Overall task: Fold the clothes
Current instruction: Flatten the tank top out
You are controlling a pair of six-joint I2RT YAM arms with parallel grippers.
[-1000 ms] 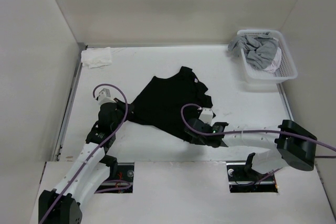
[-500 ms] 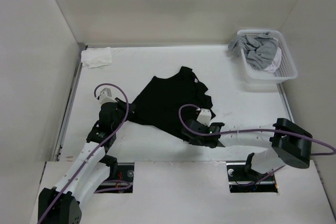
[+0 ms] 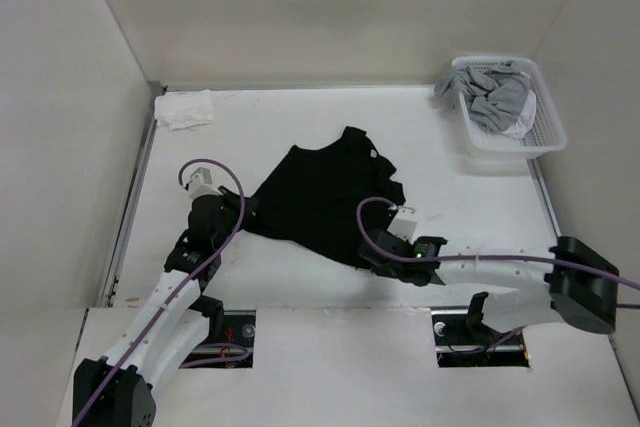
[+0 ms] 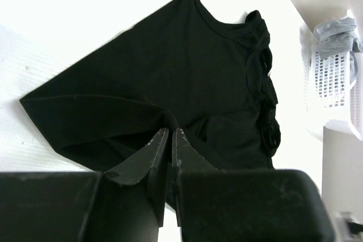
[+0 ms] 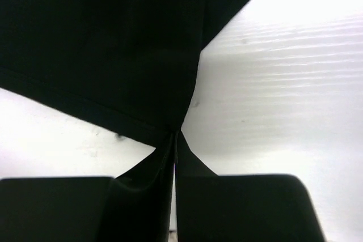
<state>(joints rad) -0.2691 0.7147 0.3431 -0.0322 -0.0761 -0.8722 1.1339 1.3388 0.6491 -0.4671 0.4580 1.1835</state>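
Two grippers now have hold of the black shirt [image 3: 320, 197], and that is the news: a second ago the right gripper [image 5: 174, 135] stood spread at the hem, and now its fingers are pressed together, with the shirt's corner running into the tips, so I read it as pinching that corner. The right arm has also slid a little toward the basket [image 3: 556, 133] side while doing it. The left gripper [image 4: 170, 134] has not changed; it stays pinched on a fold at the shirt's corner farthest from the basket, with the fabric bunching up into its tips. The shirt itself lies mostly spread on the table [image 3: 450, 207], well apart from the basket, on the side away from it and nearer my arms, with its collar toward the far wall and a ruffled edge facing the basket. Its outline has barely shifted over the last second, so nothing has been folded yet, though the left gripper already holds its corner up off the table. As I judge it, this completes the two-corner grasp and the fold can begin: raise both corners together and carry them over the body. My worry is the right pinch, which sits at the very edge and could slip under tension.
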